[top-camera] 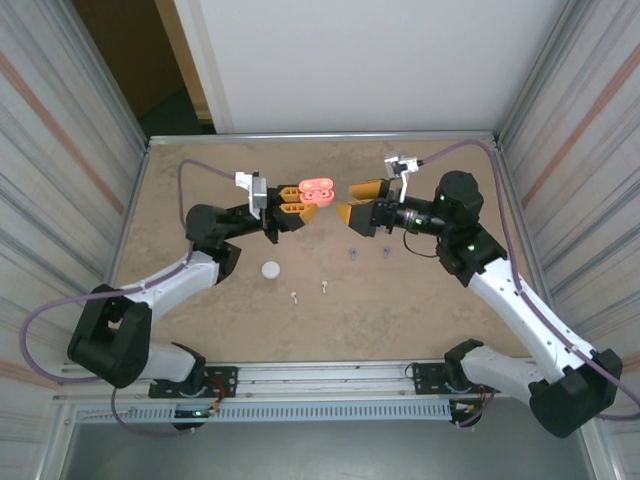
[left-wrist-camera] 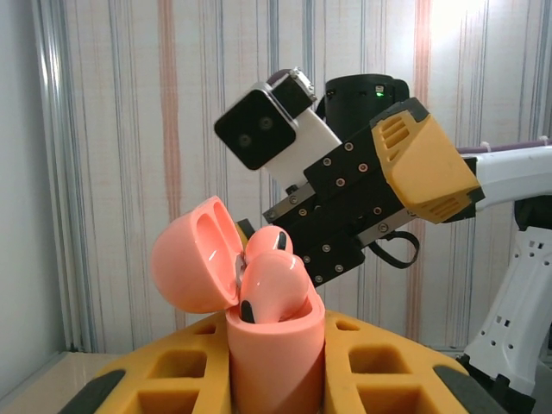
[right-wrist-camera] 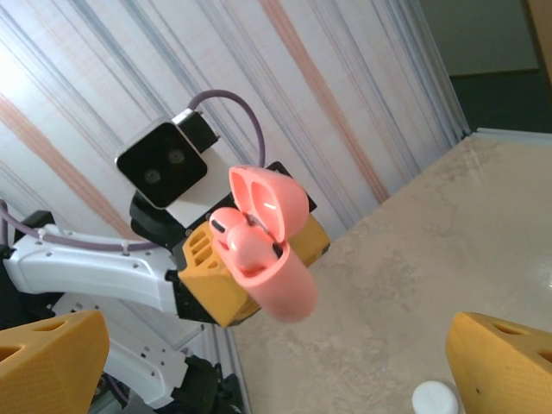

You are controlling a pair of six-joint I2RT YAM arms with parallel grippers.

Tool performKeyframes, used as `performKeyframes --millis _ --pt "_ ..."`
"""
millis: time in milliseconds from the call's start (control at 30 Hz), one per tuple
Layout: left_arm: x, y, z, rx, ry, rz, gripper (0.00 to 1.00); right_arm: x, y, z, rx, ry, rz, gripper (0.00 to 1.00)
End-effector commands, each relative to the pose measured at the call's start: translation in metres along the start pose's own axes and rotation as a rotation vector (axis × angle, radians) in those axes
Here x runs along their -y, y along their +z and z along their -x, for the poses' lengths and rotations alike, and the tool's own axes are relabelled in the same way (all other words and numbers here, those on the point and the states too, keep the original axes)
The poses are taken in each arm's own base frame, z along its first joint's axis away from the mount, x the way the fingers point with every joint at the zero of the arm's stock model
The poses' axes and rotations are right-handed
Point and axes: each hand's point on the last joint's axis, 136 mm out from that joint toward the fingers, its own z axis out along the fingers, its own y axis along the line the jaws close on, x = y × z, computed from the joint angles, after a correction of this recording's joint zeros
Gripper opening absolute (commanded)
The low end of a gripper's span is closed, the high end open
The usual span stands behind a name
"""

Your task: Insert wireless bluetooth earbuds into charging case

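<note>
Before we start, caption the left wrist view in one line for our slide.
Left gripper holds an open pink case with pink earbuds inside, right gripper open opposite.

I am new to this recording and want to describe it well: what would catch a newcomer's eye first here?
First, the open pink case, held above the table by the left fingers, with pink earbuds sitting in it. Facing it, the right fingers stand wide open and empty. Below on the table lie two purple earbuds, two white earbuds and a small white round object.
</note>
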Motion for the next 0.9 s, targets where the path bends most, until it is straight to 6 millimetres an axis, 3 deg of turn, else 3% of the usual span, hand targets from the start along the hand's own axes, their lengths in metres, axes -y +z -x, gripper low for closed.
performKeyframes --millis 0,300,867 --pt "0.007 -0.002 0.007 0.018 0.039 -0.034 0.00 -0.017 0.007 0.019 0.041 -0.058 0.046 0.99" --pt "0.008 0.003 0.002 -0.002 0.017 -0.056 0.00 -0.032 0.024 0.021 0.017 -0.085 0.112 0.99" --pt "0.003 0.006 -0.003 -0.005 0.000 -0.041 0.00 -0.040 0.026 0.024 0.005 -0.105 0.132 0.99"
